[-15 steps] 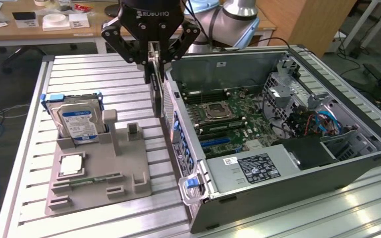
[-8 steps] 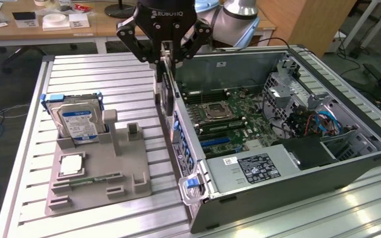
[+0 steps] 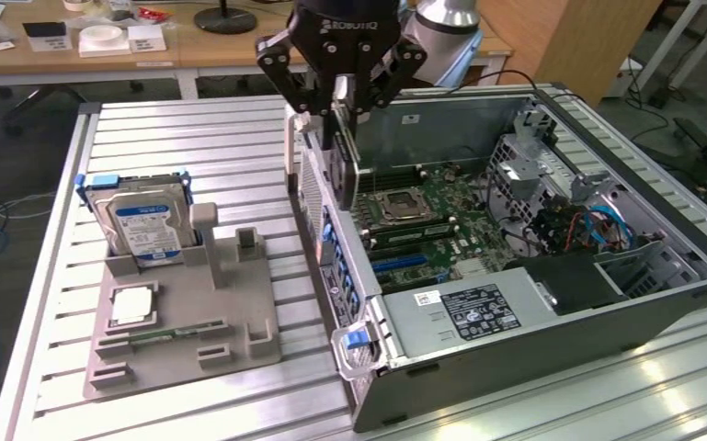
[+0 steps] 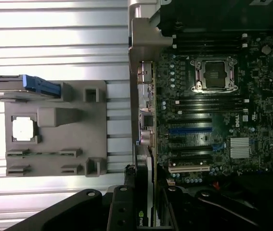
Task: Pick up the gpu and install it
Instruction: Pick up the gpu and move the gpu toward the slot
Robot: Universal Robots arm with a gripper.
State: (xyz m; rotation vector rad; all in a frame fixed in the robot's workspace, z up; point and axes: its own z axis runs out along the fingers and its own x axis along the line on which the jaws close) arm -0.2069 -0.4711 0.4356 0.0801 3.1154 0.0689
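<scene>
The hand (image 3: 342, 106) is clamped at a middling width on the gpu (image 3: 343, 152), its fingers pinching the card's two flat faces near the upper edge. The card hangs on edge above the computer case (image 3: 647, 276), at roughly twelve o'clock in the exterior view and just inside the case's rear wall. Held this way, I judge, the contact edge points down at the motherboard (image 3: 439, 202), but the silver bracket does not yet line up with the rear wall where it has to sit. The case lies on its side with the panel off, so the board faces up and the expansion slots (image 4: 189, 168) are open to a card coming from above (the wrist view looks down along the card toward them, the card's long edge running beside the rear wall). The card is not seated. It appears to hang clear of the board, apart from the slots.

Toward nine o'clock from the case, a grey fixture (image 3: 188, 299) sits on the desk (image 3: 181, 138). A hard drive (image 3: 144, 225) stands upright in the fixture's cradle and a processor (image 4: 22, 129) lies flat in a recess, presumably so that each part can be gripped from above.
</scene>
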